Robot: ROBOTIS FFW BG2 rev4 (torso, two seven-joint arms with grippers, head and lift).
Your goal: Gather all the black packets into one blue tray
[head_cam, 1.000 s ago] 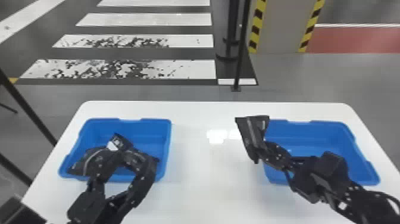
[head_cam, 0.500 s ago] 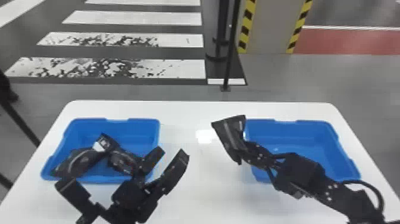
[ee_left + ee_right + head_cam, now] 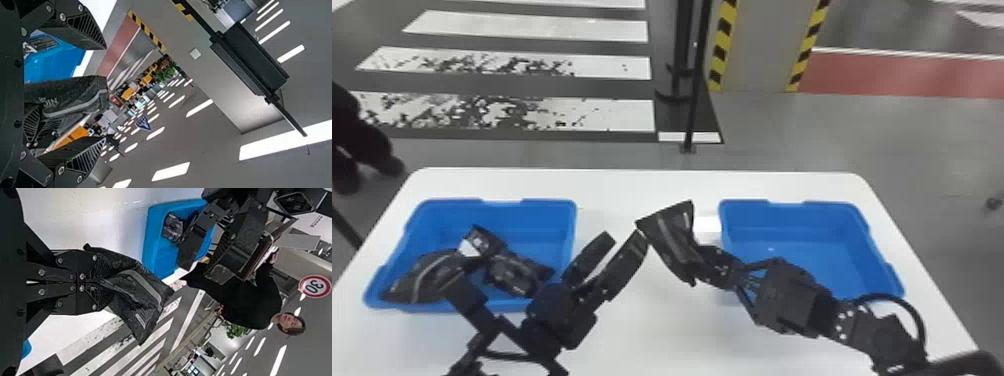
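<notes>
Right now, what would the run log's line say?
right gripper: shut on black packet | packet: raised between left tray and right tray | left gripper: open near packet | more packets: in left tray

Over on the table [image 3: 662,340], packets [image 3: 432,275] lie in the left tray [image 3: 537,220]; between it and the right tray [image 3: 807,225] is another packet [image 3: 672,235].

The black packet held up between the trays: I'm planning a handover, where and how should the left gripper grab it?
Probably best by its broad free end, from the robot's left: the black packet fans out that way, while the right gripper clamps the creased part opposite. The left gripper stands open.
</notes>
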